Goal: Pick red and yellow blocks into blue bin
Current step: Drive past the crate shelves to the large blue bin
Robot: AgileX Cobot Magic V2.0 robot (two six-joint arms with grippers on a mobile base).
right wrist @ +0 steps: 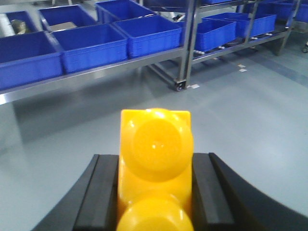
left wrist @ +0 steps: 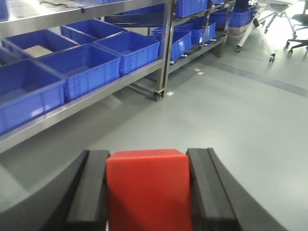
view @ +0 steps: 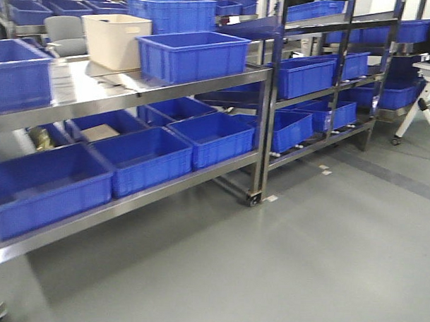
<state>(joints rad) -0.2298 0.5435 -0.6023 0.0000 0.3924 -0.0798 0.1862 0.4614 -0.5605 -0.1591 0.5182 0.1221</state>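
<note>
Grey workshop floor [view: 303, 263] lies open before steel racks [view: 168, 87] loaded with blue bins [view: 144, 158].

Finding 1: the left gripper [left wrist: 147, 155] is clamped on the red cube [left wrist: 147, 192], pads flat against two opposite faces.

Finding 2: the right gripper [right wrist: 155, 159] is clamped on the yellow brick [right wrist: 155, 144]. Its studs face the camera. Its long axis runs fore-and-aft along the fingers, and its front end projects past the fingertips.

Both blocks are held above the floor, and neither is over any bin.

Deciding relation: in both wrist views the racks stand ahead and to the left, across bare floor, well apart from either gripper. Which bin is the intended one cannot be established, as several similar ones sit on the shelves. Which arm is nearer cannot be told.

Judgement: pickup is complete; carry and release are outstanding. Both grippers must close with the rack before opening.
</note>
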